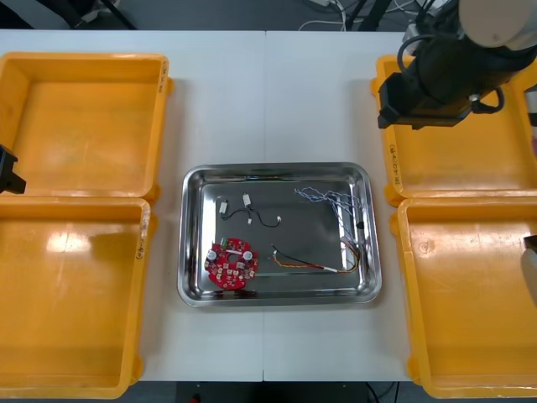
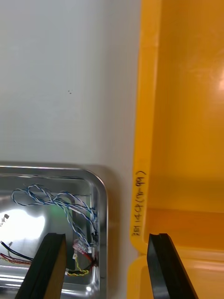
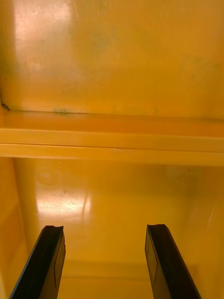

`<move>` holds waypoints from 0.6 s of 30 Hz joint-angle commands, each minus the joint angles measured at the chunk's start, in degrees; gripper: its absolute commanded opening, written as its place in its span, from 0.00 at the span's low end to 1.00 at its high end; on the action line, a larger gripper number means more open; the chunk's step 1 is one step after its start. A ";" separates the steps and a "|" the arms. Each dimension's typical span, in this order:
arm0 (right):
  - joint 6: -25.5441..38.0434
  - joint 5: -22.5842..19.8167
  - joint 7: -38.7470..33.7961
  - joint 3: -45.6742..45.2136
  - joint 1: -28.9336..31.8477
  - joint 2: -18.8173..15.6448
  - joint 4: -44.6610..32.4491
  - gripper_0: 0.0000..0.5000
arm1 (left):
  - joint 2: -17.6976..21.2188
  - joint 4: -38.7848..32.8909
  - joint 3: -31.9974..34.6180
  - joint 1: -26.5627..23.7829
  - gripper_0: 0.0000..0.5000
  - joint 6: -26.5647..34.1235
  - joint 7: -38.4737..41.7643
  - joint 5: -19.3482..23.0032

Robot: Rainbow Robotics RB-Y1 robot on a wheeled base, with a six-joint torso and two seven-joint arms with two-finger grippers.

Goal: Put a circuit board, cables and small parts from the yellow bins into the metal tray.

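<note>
The metal tray (image 1: 373, 252) lies at the table's middle. Inside it are a round red circuit board (image 1: 232, 263), a black cable (image 1: 258, 220), a twisted blue and white cable (image 1: 325, 198) and a red and yellow cable (image 1: 312, 265). My right arm (image 1: 440, 75) hangs over the inner edge of the far right yellow bin (image 1: 470, 159). My right gripper (image 2: 105, 268) is open above the tray's far right corner (image 2: 101, 196) and the bin's rim (image 2: 140, 219), holding nothing; the blue and white cable (image 2: 56, 201) lies beside one finger. My left gripper (image 3: 105, 264) is open over the left bins.
Two yellow bins (image 1: 84, 126) stand at the left, two at the right (image 1: 474, 302), all bare inside. The left arm (image 1: 8, 172) shows at the left edge, over the seam between the left bins (image 3: 112, 140). White table (image 2: 70, 79) lies beyond the tray.
</note>
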 commanded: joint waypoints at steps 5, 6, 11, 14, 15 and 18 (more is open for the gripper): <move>0.26 -8.03 -0.21 -6.11 5.69 -14.17 -6.70 1.00 | 2.76 -1.63 2.01 3.02 1.00 -0.36 -4.53 0.49; 0.26 -8.73 -0.21 -6.38 6.39 -15.04 -7.05 1.00 | 2.76 -1.63 2.10 3.19 1.00 -0.62 -4.53 0.49; 0.26 -12.07 -0.21 -10.07 12.98 -20.32 -8.90 1.00 | 1.96 -1.90 3.06 4.25 1.00 -1.85 -5.32 0.40; 0.26 -11.98 -0.12 -10.95 15.80 -21.72 -9.86 1.00 | 1.53 -1.90 3.59 4.25 1.00 -1.94 -5.68 0.32; 0.26 -11.89 -0.12 -11.12 16.50 -21.99 -10.21 1.00 | 1.44 -1.98 3.68 4.25 1.00 -2.03 -5.85 0.23; 0.26 -11.45 -0.12 -11.21 18.35 -22.69 -11.01 1.00 | 1.09 -2.07 3.85 4.25 1.00 -2.29 -6.03 0.05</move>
